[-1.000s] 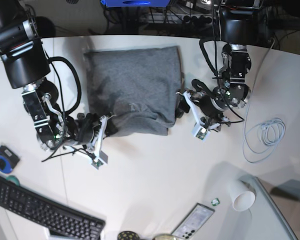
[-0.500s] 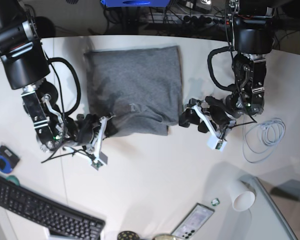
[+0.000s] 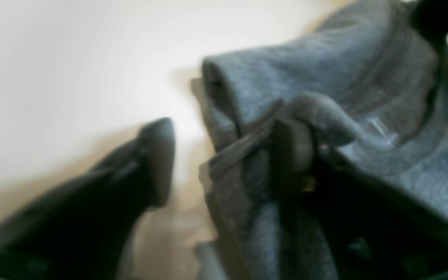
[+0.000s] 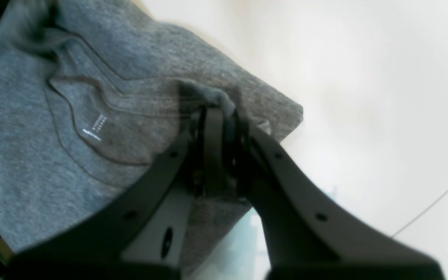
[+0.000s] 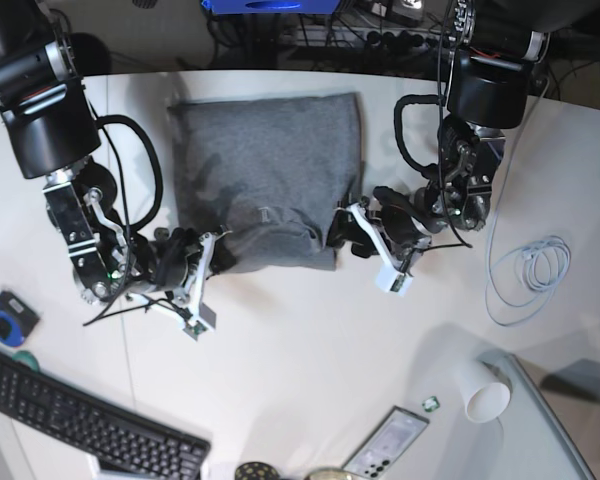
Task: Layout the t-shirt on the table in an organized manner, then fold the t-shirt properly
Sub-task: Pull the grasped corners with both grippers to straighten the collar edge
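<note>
We see the right gripper [image 4: 216, 116] pinching the t-shirt [image 5: 265, 175]; the left gripper [image 3: 224, 155] is still open and not yet gripping it.

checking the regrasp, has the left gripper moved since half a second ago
Yes. In the base view the left gripper has moved away from the coiled white cable, back to the t-shirt corner.

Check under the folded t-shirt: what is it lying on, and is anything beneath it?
The t-shirt lies on the white table. Whether anything sits beneath it cannot be seen: the cloth covers that patch completely.
</note>
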Robot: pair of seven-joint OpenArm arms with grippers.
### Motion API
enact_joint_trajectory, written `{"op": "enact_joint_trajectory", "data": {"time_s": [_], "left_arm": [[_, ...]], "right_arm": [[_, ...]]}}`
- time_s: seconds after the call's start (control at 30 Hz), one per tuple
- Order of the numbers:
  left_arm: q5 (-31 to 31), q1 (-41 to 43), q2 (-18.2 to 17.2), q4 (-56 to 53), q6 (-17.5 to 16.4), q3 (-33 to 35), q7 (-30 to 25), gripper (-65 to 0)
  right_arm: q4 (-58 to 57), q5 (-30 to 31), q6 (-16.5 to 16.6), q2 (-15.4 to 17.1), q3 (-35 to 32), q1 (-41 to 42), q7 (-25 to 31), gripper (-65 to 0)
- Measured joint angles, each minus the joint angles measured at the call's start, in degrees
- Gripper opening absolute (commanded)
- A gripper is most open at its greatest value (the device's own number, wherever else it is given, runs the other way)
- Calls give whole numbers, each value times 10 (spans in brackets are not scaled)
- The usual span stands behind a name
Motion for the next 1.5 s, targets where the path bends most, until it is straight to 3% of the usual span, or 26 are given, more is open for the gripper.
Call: {"op": "enact_joint_trajectory", "data": {"time_s": [0.1, 0.3, 0.53, 0.7, 0.97, 1.13, 1.37, 1.43, 1.5], "left_arm": [[3, 2, -2, -2, 0, 0, 2, -650], [3, 1, -2, 1, 0, 0, 3, -650], [7, 4, -3, 77, 4, 5, 10, -650], [9, 8, -2, 119, 4, 1, 50, -650], [8, -2, 12, 130, 4, 0, 49, -650], [8, -10, 26, 126, 4, 7, 46, -650], [10, -12, 26, 110, 4, 7, 46, -650], [12, -17, 33, 109, 5, 7, 38, -650], [43, -24, 49, 99, 7, 6, 3, -650]], "right_arm": [[0, 0, 0, 0, 0, 0, 0, -614], [49, 0, 0, 0, 26, -5, -12, -614], [73, -4, 0, 4, 56, -8, -44, -620], [70, -4, 0, 9, 56, -14, -43, -621], [72, -4, 0, 10, 56, -21, -43, -621], [74, -4, 0, 9, 116, -42, -45, -621], [133, -2, 0, 10, 144, -74, -70, -621], [129, -4, -1, 9, 144, -70, -69, -621], [113, -27, -22, 8, 144, -66, -66, -621]]}}
